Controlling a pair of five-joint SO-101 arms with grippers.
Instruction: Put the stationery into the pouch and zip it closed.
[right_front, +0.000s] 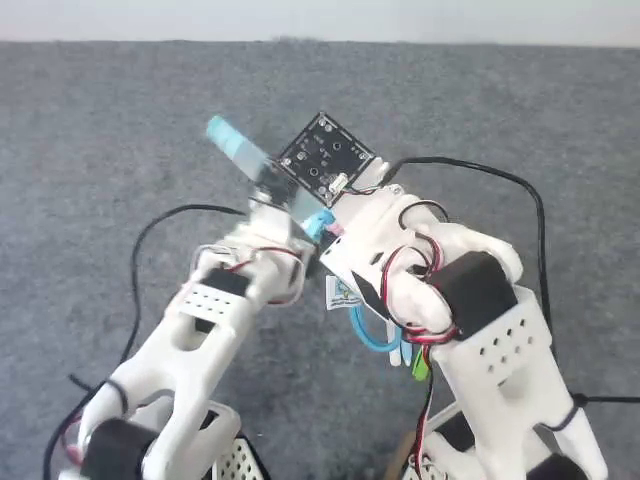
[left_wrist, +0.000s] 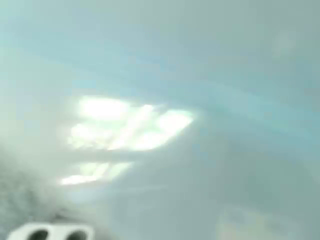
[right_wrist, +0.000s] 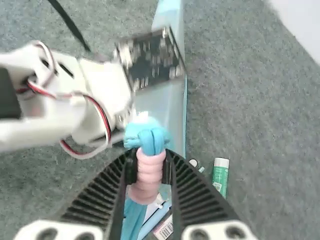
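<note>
- Right gripper (right_wrist: 147, 167) is clenching the pink zip pull (right_wrist: 146, 182), lower centre of the right wrist view.
- Pale blue pouch (right_front: 245, 155) is sitting upper centre of the high view, at both arms' tips.
- Left arm (right_front: 215, 300) is meeting the pouch; I cannot tell its grip.
- Green stick (right_wrist: 220, 175), possibly glue, is lying on the grey mat (right_front: 100, 150) beside the pouch.

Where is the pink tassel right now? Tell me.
In the right wrist view, the pink tassel is clamped in the right gripper, next to the pouch and close to the left arm.
</note>
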